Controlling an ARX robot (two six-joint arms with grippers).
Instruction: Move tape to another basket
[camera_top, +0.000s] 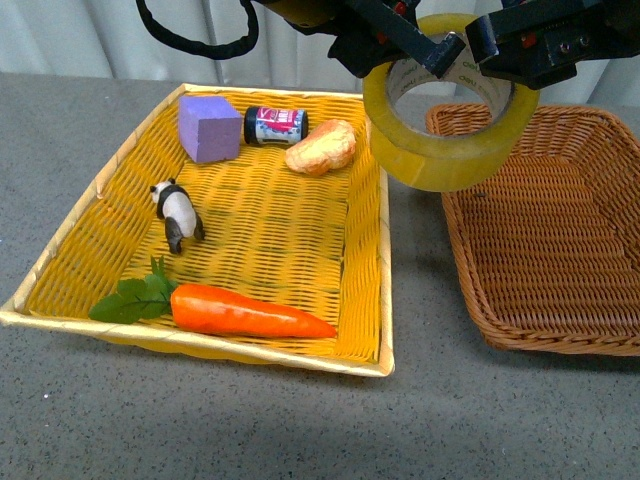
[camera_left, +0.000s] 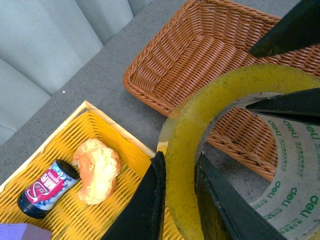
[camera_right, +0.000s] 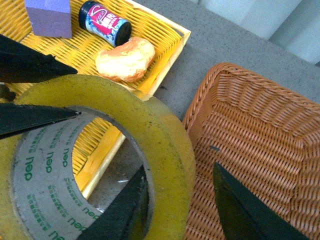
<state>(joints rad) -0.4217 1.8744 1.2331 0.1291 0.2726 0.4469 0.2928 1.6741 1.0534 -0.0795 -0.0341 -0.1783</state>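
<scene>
Light is bright, even and diffuse, seemingly from above. Shadows are soft: a faint band on the table (camera_top: 300, 430) under the near rim of the yellow basket (camera_top: 386, 290), well away from the fingers (camera_top: 425, 48). The tape (camera_top: 450, 150) between them has a mild sheen, no hard glare. In wrist views the fingers are flat black; the tape beside them looks slightly soft.

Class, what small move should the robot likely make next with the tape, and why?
Probably close the right gripper on the tape: its jaws straddle the roll's wall with a gap, while the left gripper clamps it, and the basket lies on the right arm's side.
</scene>
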